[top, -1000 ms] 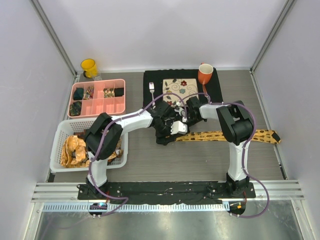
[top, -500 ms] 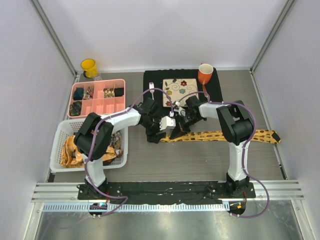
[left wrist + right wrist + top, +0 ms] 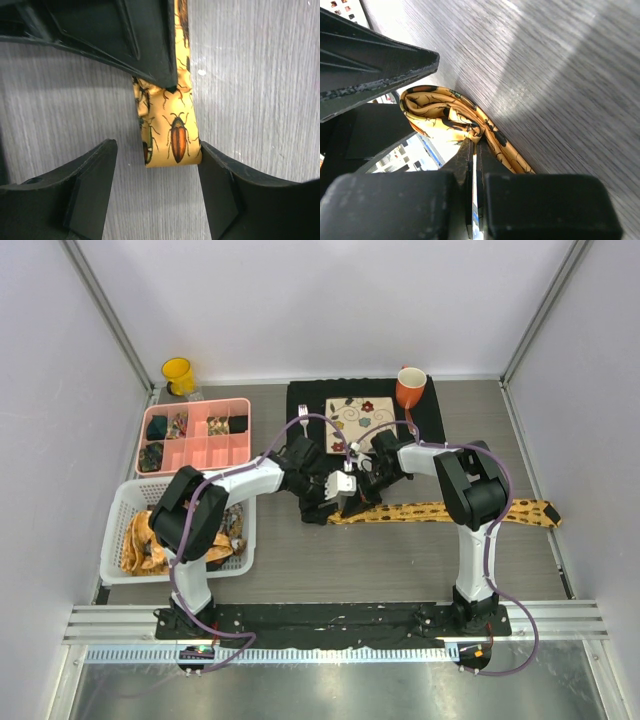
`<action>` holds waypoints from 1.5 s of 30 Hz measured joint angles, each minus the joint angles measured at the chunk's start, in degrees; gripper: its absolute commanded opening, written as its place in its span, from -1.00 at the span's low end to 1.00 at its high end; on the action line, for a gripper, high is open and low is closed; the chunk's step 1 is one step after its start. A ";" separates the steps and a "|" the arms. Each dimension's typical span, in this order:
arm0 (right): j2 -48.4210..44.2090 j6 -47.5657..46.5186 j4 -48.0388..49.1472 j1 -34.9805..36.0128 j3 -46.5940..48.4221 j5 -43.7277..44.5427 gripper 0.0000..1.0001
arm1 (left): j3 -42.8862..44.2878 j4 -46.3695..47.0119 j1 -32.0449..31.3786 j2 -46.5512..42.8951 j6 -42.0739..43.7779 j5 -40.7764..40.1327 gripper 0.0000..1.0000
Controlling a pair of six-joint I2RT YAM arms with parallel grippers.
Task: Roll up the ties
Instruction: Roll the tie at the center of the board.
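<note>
A mustard-yellow tie [image 3: 450, 510] printed with beetles lies flat across the table, its pointed end at the far right. Its left end [image 3: 170, 142] is folded over on itself. My left gripper [image 3: 335, 502] is open and straddles that fold [image 3: 157, 146]; the right finger [image 3: 220, 180] touches the fabric's edge, while the left finger [image 3: 90, 185] stands apart from it. My right gripper [image 3: 358, 490] comes in from the far side and is shut, its tips [image 3: 475, 142] pinching the bunched fold [image 3: 445, 115]. More yellow ties [image 3: 150, 540] lie in the white basket.
The white basket [image 3: 120, 502] stands at the left, with a pink compartment tray [image 3: 198, 452] behind it. A yellow mug [image 3: 178, 373] sits in the back left corner. A black mat [image 3: 305, 395] holds a floral tile [image 3: 352, 415], a fork [image 3: 303, 418] and an orange mug [image 3: 410, 388].
My left gripper has moved only a little and still brackets the tie's folded end. The tie's left end has shifted a little to the left. The right gripper stays shut in place.
</note>
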 measured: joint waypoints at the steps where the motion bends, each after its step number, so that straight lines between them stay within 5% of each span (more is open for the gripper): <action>1: 0.00 0.00 -0.09 0.00 0.04 0.15 -0.99 | -0.02 0.33 0.00 0.00 -0.13 0.13 0.34; 17: -0.02 -0.83 -1.77 0.00 0.90 1.95 -0.98 | -5.20 5.66 -0.04 -2.67 0.11 1.84 0.20; 25: -0.02 -0.87 -1.81 0.00 0.92 1.99 -0.98 | -5.20 9.14 -1.92 -4.26 -0.17 2.75 -0.15; 31: -0.02 -1.07 -2.36 0.02 1.22 2.40 -0.99 | -5.18 10.19 -3.02 -4.24 -0.87 2.69 0.19; 35: -0.02 -1.11 -2.40 0.00 1.25 2.40 -0.99 | -5.16 8.96 -2.54 -4.33 -0.07 2.58 0.22; 45: 0.00 -1.27 -2.40 0.02 1.25 2.40 -0.99 | -4.92 4.70 -0.22 -4.81 4.52 2.89 -0.23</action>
